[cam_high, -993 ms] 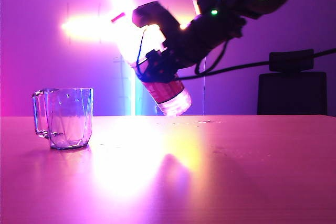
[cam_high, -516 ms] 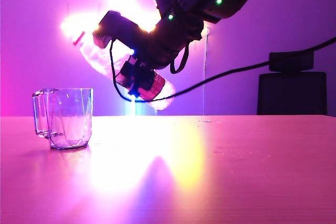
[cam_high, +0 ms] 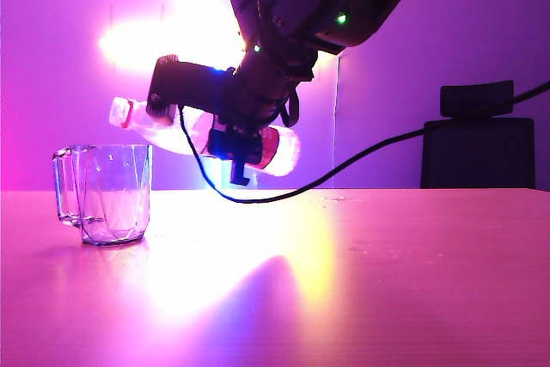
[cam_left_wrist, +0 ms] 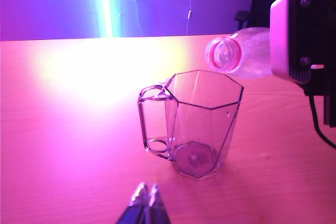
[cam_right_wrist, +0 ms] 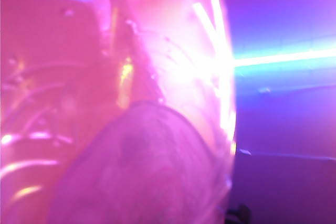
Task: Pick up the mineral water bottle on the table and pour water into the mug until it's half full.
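Note:
The clear glass mug [cam_high: 107, 193] [cam_left_wrist: 199, 124] stands on the pink-lit table [cam_high: 387, 272] at the left, and I see no water in it. My right gripper [cam_high: 230, 137] is shut on the mineral water bottle [cam_high: 185, 131] around its labelled body and holds it almost level. The bottle's open mouth [cam_left_wrist: 224, 55] hangs just above the mug's rim; no stream shows. In the right wrist view the bottle [cam_right_wrist: 131, 103] fills the picture. My left gripper [cam_left_wrist: 146, 196] is shut and empty, low over the table a short way in front of the mug.
A black cable [cam_high: 369, 154] sags from the right arm to just above the tabletop. A dark chair [cam_high: 477, 148] stands behind the table at the right. Strong glare [cam_high: 198, 40] from a light strip washes out the back wall.
The right arm has swung left and down while its wrist rolled. The bottle went from a steep slant to nearly level, and its mouth came over the mug.

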Motion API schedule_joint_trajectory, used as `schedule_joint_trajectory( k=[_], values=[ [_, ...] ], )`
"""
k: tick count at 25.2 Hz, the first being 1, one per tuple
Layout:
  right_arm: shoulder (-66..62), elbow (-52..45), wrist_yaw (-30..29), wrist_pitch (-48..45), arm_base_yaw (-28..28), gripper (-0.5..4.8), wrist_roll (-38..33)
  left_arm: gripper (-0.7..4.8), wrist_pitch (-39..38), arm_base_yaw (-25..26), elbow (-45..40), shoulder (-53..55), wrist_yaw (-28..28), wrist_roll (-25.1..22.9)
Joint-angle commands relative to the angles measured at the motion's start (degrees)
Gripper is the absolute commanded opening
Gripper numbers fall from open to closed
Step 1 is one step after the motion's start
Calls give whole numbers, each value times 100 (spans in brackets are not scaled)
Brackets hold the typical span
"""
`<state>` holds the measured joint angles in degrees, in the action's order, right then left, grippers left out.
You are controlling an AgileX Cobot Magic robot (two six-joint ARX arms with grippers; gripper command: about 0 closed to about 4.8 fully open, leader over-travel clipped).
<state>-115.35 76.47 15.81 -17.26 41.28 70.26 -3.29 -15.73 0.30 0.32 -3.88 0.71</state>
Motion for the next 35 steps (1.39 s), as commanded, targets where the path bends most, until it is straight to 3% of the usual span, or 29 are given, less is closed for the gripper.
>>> schedule_joint_trajectory(
  k=[1,16,35],
  values=[
    [76,79,385,-389,22,202,494,-2,37,0,22,2,7,-24],
    [76,83,992,-826,90,215,1390,-2,37,0,22,2,7,-24],
    [76,83,1261,-874,85,215,1727,-2,37,0,22,2,7,-24]
  ],
)
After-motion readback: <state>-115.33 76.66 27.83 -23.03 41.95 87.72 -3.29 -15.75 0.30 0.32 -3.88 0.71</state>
